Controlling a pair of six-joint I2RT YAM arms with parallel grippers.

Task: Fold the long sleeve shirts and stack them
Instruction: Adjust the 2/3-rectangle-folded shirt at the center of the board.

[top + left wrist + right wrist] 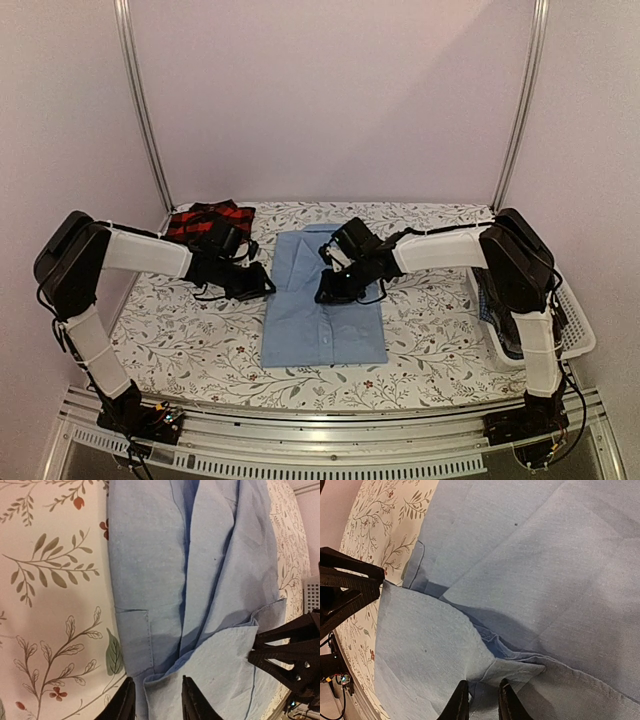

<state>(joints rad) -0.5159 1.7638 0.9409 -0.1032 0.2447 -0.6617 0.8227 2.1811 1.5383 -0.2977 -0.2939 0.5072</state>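
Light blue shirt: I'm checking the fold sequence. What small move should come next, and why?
Probably close both grippers on the shirt's edge: the left gripper and right gripper each appear to have their fingers still apart around a loose flap of the light blue shirt, which lies low between them.

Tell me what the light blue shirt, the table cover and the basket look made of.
The light blue shirt: matte woven cloth, probably cotton; fine weave flecks and stitched hems show. The table cover: floral-printed sheet, cloth or vinyl, unclear. The basket: white plastic, judging by its slotted moulded wall.
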